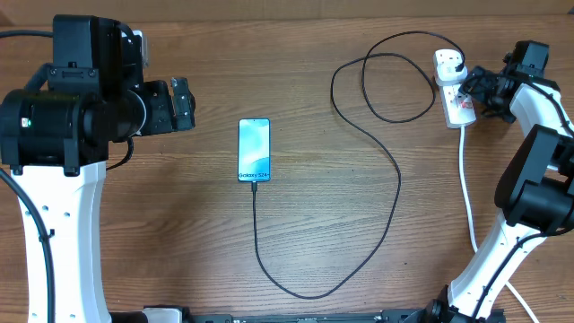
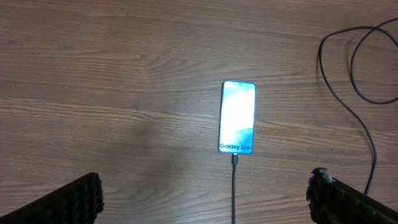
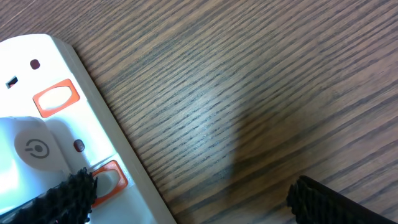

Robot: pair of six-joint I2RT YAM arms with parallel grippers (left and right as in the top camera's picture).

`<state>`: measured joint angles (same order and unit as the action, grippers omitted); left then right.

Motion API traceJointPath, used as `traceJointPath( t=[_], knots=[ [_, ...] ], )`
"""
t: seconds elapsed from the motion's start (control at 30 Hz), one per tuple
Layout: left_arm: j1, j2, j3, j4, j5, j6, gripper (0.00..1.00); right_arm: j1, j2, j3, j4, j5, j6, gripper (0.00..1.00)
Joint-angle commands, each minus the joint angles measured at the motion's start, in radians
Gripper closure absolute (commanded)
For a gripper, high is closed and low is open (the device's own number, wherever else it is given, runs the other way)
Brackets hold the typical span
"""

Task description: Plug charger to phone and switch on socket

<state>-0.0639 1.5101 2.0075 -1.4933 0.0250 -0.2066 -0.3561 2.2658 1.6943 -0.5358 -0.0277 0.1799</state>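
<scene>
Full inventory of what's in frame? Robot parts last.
phone: 1, black edges, lit blue screen, table centre
charger: 1, black cable, from phone's near end, looping right to socket
socket: 1, white with red switches, far right
cord: 1, thick white, from socket toward near edge
table: 1, brown wood
left gripper: 1, black, open, left of phone
right gripper: 1, black, open, at socket

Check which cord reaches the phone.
The thin black charger cable; its tip meets the phone's lower end. The thick white cord only leaves the socket.
</scene>
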Motion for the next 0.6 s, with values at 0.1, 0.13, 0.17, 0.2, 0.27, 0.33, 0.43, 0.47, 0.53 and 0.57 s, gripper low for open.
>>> traceJointPath(
  t=[0.1,0.13,0.17,0.2,0.27,0.33,0.43,0.47,0.53,0.57],
  knots=[
    [0.005,0.006,0.010,0.002,-0.010,0.004,0.01,0.041,0.033,-0.003,-0.043,-0.037,-0.051,0.00],
    [0.005,0.006,0.011,0.002,-0.010,0.004,0.00,0.041,0.029,-0.002,-0.053,-0.023,-0.051,0.00],
    [0.005,0.006,0.011,0.002,-0.010,0.004,0.00,0.041,0.023,-0.001,-0.062,-0.013,-0.051,0.00],
    [0.005,0.006,0.010,0.002,-0.009,0.004,0.00,0.040,0.013,0.004,-0.077,-0.002,-0.051,0.00],
    [0.005,0.006,0.011,0.002,-0.009,0.004,0.00,0.040,-0.018,0.018,-0.111,0.021,-0.051,0.00],
    [0.005,0.006,0.011,0.002,-0.010,0.004,0.01,0.040,-0.064,0.035,-0.141,0.028,-0.051,0.00],
    [0.005,0.006,0.011,0.002,-0.009,0.004,0.00,0.040,-0.149,0.073,-0.192,0.027,-0.051,0.00],
    [0.005,0.006,0.011,0.002,-0.010,0.004,0.00,0.040,-0.182,0.088,-0.213,0.027,-0.051,0.00],
    [0.005,0.006,0.011,0.002,-0.010,0.004,0.00,0.043,-0.249,0.116,-0.261,0.026,-0.050,0.00],
    [0.005,0.006,0.011,0.002,-0.010,0.004,0.00,0.048,-0.288,0.131,-0.293,0.026,-0.047,0.00]
  ],
)
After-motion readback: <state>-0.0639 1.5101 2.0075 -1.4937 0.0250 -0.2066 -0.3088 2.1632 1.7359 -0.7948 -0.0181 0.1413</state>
